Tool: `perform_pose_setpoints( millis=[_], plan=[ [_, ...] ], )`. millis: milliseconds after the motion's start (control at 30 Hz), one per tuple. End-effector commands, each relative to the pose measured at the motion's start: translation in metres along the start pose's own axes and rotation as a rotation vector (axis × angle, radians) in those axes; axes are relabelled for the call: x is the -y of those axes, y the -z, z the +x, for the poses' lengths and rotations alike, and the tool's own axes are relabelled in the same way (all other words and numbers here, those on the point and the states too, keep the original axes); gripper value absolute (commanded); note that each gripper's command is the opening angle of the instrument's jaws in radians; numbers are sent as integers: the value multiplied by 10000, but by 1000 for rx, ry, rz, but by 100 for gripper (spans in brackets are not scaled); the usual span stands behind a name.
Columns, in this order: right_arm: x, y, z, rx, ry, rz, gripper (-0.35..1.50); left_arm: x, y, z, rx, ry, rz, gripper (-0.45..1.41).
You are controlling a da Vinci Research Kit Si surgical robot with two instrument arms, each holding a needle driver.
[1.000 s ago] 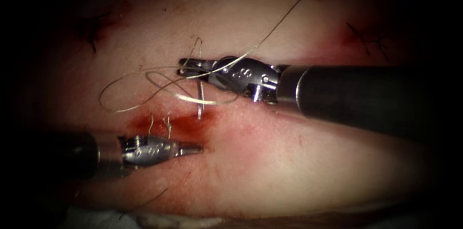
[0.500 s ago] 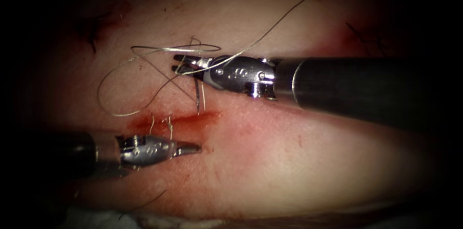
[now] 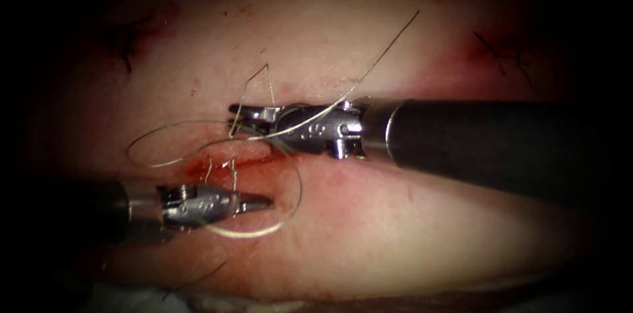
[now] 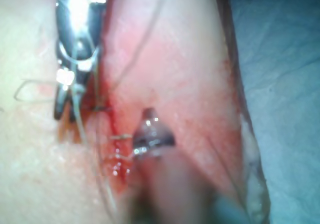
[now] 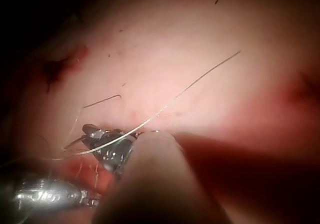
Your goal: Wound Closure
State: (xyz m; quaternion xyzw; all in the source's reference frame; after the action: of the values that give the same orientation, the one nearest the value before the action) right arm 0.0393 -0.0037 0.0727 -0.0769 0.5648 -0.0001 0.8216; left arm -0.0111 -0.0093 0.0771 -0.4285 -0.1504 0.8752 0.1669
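Both end effectors level: right (image 3: 239,114) open with thread (image 3: 290,130) looped over it, left (image 3: 264,203) empty.

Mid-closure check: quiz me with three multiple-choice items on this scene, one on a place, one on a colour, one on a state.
1. Where is the left tool tip?
A. off the tissue
B. just below the cut
C. far above the cut

2. What colour is the fluid at the cut?
A. red
B. green
C. blue

3. How do the left tool's jaws stand?
A. wide open
B. clamped on tissue
C. shut, seemingly empty

Answers: 1 B, in the endoscope view the tip sits on the tissue under the cut; 2 A, the stain along the cut is red; 3 C, the jaws meet in a closed point.
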Motion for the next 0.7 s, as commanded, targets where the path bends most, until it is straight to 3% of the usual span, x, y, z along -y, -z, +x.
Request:
perform_pose_setpoints(
  millis=[33,467,700],
  plan=[
    [8,-7,-3,-3,-41,2,-35,-4,-9,-4,0,2,-1,-45],
    [2,0,-10,15,-384,-2,-35,0,-15,-8,1,3,4,-45],
    [7,10,-18,59,-407,16,-35,2,-12,-10,2,2,4,-45]
  ],
)
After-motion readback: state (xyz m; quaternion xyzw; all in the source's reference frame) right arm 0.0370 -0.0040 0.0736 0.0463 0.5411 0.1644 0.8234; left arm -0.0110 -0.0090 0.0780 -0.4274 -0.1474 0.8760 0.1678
